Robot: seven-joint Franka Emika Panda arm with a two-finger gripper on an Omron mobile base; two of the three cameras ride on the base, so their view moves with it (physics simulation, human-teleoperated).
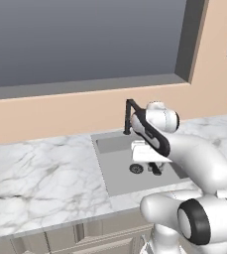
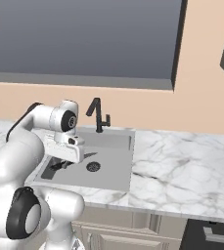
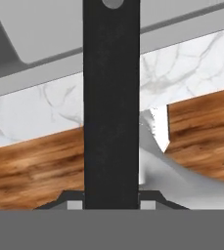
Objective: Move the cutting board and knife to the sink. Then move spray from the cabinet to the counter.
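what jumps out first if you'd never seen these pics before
The big white arm bent over the sink, its claw held up above the basin. In the hand view a long black knife handle runs straight up the middle, gripped in the claw. A black faucet stands at the sink's back edge, under a wide grey window.

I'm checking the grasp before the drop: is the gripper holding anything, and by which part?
Yes. The gripper is shut on the long slim black-handled knife, its fingers clamping the black handle over the grey sink.
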